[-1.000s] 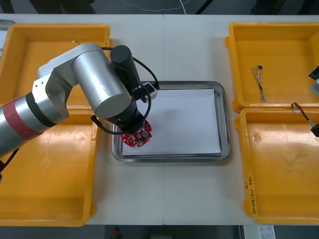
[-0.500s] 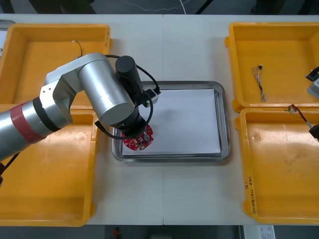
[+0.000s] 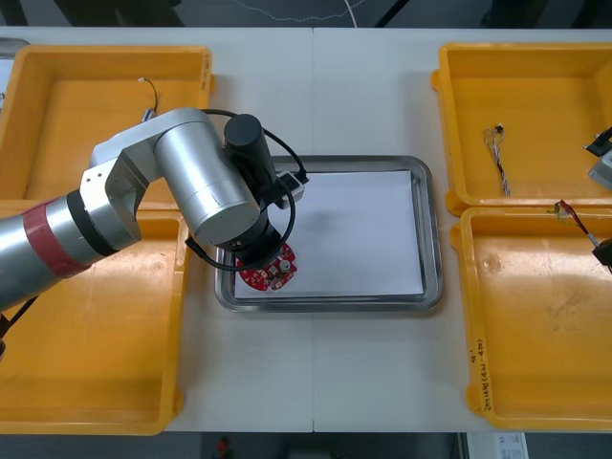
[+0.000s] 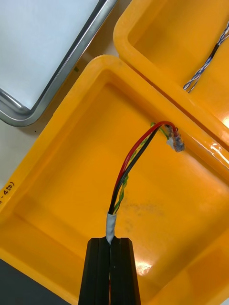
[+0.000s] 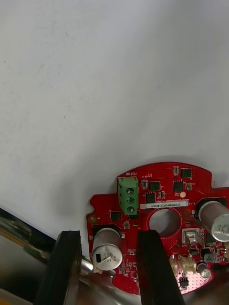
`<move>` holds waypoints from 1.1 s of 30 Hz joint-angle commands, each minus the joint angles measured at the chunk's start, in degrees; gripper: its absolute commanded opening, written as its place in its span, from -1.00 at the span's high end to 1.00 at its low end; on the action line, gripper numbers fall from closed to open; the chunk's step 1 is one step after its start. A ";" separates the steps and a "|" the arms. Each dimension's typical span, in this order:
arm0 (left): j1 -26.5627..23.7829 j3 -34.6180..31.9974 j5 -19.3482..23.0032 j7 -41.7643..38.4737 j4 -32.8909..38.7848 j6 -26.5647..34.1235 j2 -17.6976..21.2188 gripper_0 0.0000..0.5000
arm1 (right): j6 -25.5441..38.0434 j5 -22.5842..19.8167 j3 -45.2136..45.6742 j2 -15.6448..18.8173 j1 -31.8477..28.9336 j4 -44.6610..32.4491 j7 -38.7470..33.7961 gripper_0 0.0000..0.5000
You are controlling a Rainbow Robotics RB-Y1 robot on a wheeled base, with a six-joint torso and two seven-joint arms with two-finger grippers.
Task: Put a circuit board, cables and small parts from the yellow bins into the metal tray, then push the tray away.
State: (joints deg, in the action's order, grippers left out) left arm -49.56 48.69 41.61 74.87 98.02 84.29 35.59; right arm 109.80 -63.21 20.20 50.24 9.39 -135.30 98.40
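left jaws, open around part of the round red circuit board (image 3: 273, 277), have let it go in the white-lined metal tray (image 3: 432, 239); right jaws pinch a red-yellow cable (image 4: 128, 169).

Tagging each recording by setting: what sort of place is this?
Probably an electronics kitting bench: yellow bins flank a metal tray; the left gripper has released a round red circuit board in the tray, and the right gripper holds a red and yellow cable over a bin.
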 commanded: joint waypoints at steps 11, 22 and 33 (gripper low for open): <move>-2.38 -0.44 -0.21 -8.77 2.35 0.70 -0.96 -1.00 | 0.20 -0.60 -0.60 2.14 1.16 -1.46 0.56 1.00; -2.38 -6.86 1.11 -8.60 4.19 6.59 -0.17 -1.00 | 0.20 -1.57 -1.74 2.23 3.01 -2.08 1.35 1.00; -2.91 -17.05 2.43 -7.54 4.28 13.97 2.56 -1.00 | 0.20 -2.45 -10.62 2.49 11.00 -4.36 1.53 1.00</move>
State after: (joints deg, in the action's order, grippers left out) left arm -49.58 34.47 43.42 71.79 100.32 96.98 35.84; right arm 109.80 -64.86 13.34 50.41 15.99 -137.25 98.43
